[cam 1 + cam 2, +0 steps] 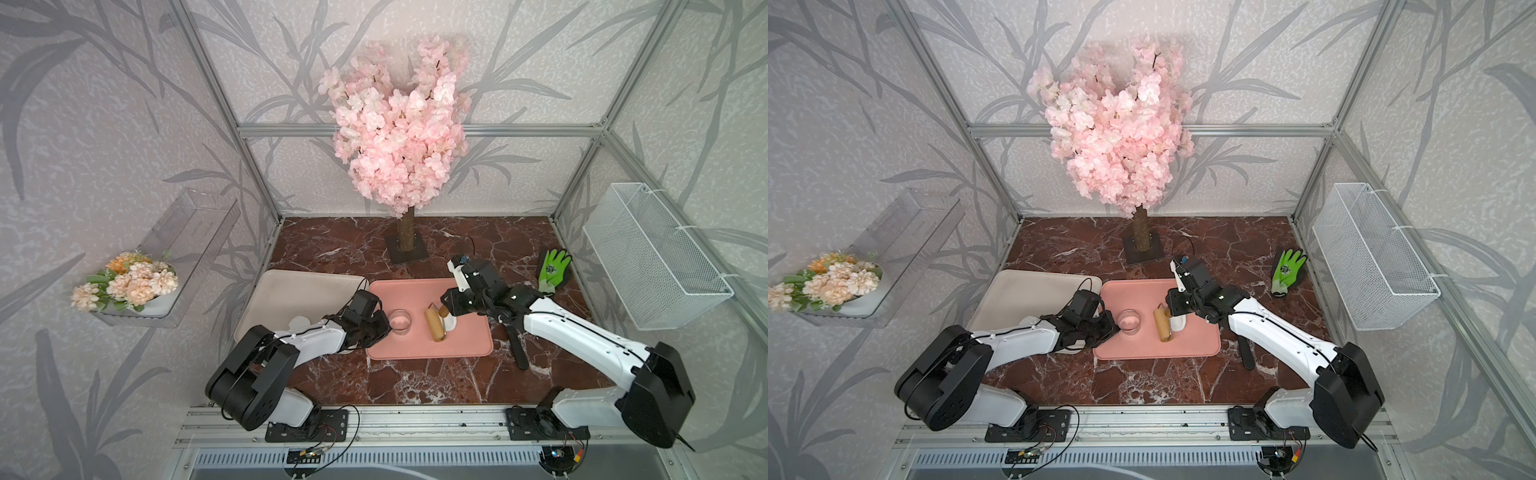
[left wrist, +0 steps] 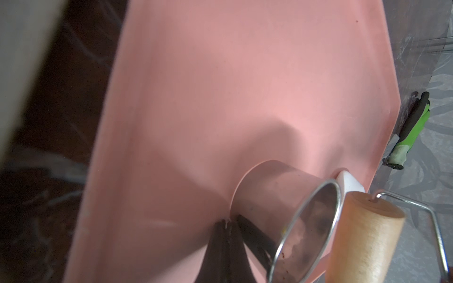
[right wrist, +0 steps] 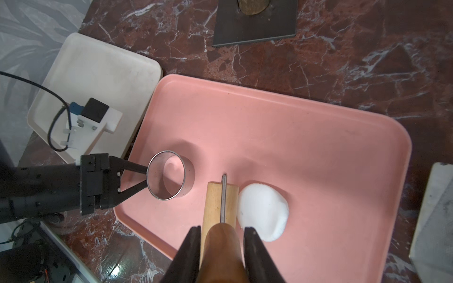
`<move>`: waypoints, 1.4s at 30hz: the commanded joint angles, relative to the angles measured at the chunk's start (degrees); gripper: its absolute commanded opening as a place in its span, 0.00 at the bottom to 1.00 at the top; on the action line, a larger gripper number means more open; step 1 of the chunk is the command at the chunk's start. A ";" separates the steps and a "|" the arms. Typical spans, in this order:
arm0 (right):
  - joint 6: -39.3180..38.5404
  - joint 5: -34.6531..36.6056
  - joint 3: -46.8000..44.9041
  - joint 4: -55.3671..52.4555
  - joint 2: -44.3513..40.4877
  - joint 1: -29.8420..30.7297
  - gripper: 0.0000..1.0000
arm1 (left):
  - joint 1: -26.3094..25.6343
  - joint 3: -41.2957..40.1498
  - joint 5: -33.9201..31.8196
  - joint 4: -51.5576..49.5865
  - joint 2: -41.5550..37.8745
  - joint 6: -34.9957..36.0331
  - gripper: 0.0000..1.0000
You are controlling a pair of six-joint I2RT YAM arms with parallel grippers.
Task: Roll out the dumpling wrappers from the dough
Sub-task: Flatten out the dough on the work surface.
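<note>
While clamping the rolling pin (image 3: 213, 203) by its dark handle in the part-closed right gripper (image 3: 222, 230), holds the roller at the middle of the pink tray (image 3: 294, 122), just beside the dough (image 3: 263, 210). Has that dough lying as a flattened white oval right of the tray's centre. Rests the left gripper (image 2: 225, 223), squeezed fully closed and empty, tips against the ring cutter (image 3: 189, 180), left of centre.

- In both top views the dough (image 1: 452, 322) (image 1: 1179, 323) is partly hidden by the right gripper and the rolling pin (image 1: 434, 327) (image 1: 1163, 327); a white patch shows.
- The left arm (image 1: 311, 338) covers half of a white disc (image 1: 300, 321) on the cream tray (image 1: 291, 291).
- Left wrist view: rolling pin (image 2: 365, 240) cut off, cream tray (image 2: 22, 61) blurred.
</note>
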 commanded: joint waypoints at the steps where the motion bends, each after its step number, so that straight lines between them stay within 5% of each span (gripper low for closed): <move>1: -0.60 0.65 -0.31 -0.76 -3.31 -1.23 0.00 | 0.27 -2.62 -2.35 -7.98 3.04 -0.04 0.00; 42: 4.16 0.85 -13.77 12.00 11.15 -0.57 0.00 | 0.24 -3.14 -2.22 -7.65 3.37 -0.02 0.00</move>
